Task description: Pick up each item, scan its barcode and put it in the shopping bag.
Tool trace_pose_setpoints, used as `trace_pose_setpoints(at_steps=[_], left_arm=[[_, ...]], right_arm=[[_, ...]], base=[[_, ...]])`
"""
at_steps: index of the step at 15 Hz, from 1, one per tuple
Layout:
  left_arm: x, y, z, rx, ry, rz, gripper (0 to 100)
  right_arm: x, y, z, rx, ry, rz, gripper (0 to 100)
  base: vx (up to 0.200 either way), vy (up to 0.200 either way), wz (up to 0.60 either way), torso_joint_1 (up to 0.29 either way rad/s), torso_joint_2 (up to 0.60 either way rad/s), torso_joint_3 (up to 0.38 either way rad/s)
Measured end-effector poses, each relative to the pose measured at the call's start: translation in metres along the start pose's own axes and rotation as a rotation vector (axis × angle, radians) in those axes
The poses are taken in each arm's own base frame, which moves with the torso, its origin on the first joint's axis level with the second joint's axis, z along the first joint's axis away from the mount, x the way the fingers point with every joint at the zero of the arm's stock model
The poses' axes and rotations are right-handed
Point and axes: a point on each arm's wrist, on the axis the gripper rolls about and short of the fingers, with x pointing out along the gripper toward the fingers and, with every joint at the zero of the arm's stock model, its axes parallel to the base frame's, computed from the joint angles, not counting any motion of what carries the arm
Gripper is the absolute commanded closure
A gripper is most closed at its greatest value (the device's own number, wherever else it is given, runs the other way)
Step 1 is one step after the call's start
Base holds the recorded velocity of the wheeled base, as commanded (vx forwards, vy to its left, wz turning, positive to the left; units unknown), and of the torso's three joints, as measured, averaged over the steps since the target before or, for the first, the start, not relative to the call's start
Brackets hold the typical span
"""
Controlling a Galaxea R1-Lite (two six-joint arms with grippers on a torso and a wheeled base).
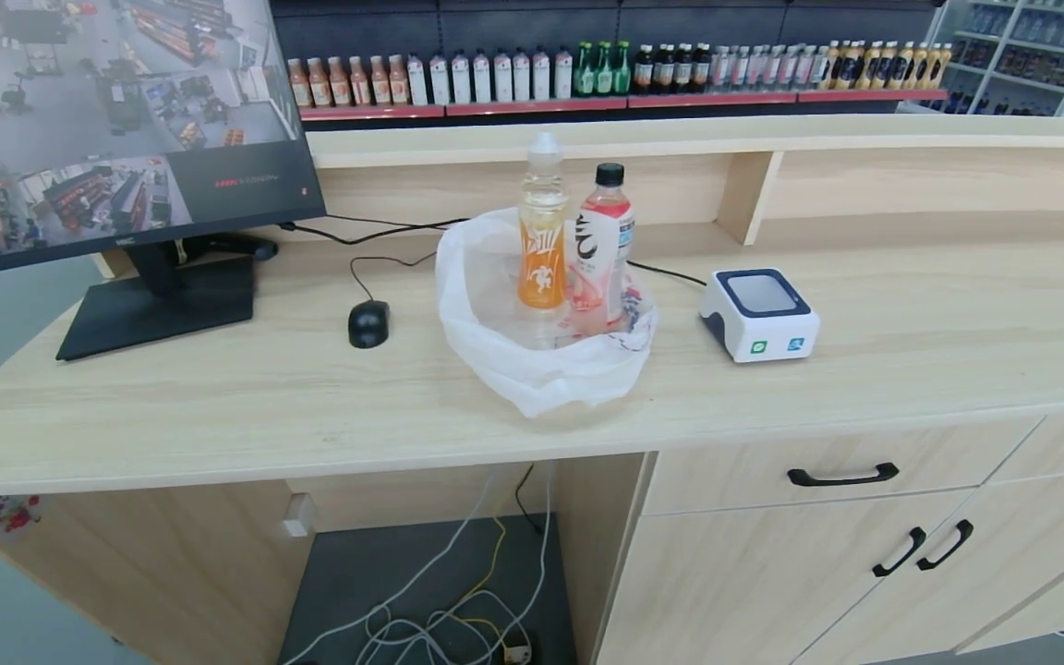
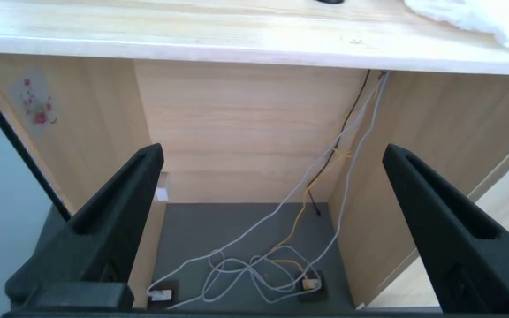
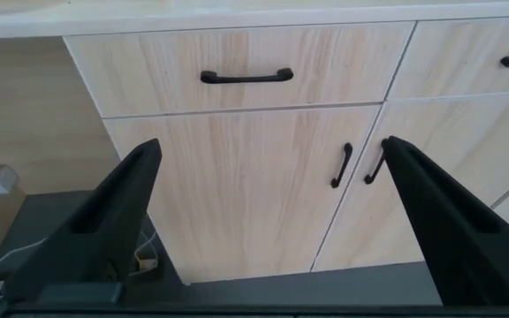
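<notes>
Left jaws and right jaws hang released and empty, a little higher than the surface (image 1: 218, 397) edge. Beyond them, the orange bottle (image 1: 542, 240) and pink bottle (image 1: 603, 254) stand upright in the shopping bag (image 1: 495, 342). An arm reaching forward carelessly could catch the bag and jolt the tall bottles over.

I see a shop checkout: shelves of bottled drinks (image 1: 615, 72) behind, a barcode scanner (image 1: 759, 314) on the wooden desk (image 1: 218, 406), a monitor (image 1: 107, 120) showing store camera feeds.
</notes>
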Motion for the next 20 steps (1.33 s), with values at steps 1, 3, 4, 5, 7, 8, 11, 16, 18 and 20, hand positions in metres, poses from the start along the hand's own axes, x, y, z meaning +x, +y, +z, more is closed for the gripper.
trace_pose_setpoints(at_steps=[1,3,4,5,7,8,11,16,18,20], left_arm=[[0.0,0.0,0.0,0.0,0.0,0.0,0],[0.0,0.0,0.0,0.0,0.0,0.0,0],[0.0,0.0,0.0,-0.001,0.0,0.0,0],[0.0,0.0,0.0,-0.002,0.0,0.0,0],[0.0,0.0,0.0,-0.006,0.0,0.0,0],[0.0,0.0,0.0001,-0.007,-0.001,0.0,0],[0.0,0.0,0.0,-0.008,0.0,0.001,0],[0.0,0.0,0.0,-0.009,0.0,0.001,0],[0.0,0.0,0.0001,-0.01,-0.001,0.0,0],[0.0,0.0,0.0,-0.009,0.0,0.0,0]], right_arm=[[0.0,0.0,0.0,0.0,0.0,0.0,0],[0.0,0.0,0.0,0.0,0.0,0.0,0],[0.0,0.0,0.0,0.0,0.0,0.0,0],[0.0,0.0,0.0,-0.001,0.0,0.0,0],[0.0,0.0,0.0002,0.002,-0.001,0.0,0],[0.0,0.0,0.0002,0.004,-0.001,0.0,0],[0.0,0.0,0.0001,0.007,0.0,0.0,0],[0.0001,0.0,0.0001,0.006,0.001,0.0,0],[0.0001,0.0,0.0001,0.005,0.001,0.0,0],[0.0001,0.0,0.0002,0.005,0.001,0.0,0]], base=[[0.0,-0.2,0.0,-0.012,-0.01,0.007],[0.0,-0.2,0.0,-0.002,0.0,0.0],[0.0,-0.2,0.0,0.012,0.0,0.002],[0.0,-0.2,0.0,0.002,0.0,-0.002],[0.0,-0.2,0.0,0.0,0.0,0.002],[0.0,-0.2,0.0,0.002,0.0,0.002],[0.0,-0.2,0.0,0.002,0.0,0.004],[0.0,-0.2,0.0,0.002,0.0,0.005],[0.0,-0.2,0.0,0.005,0.0,0.0],[0.0,-0.1,0.0,0.001,0.0,0.004]])
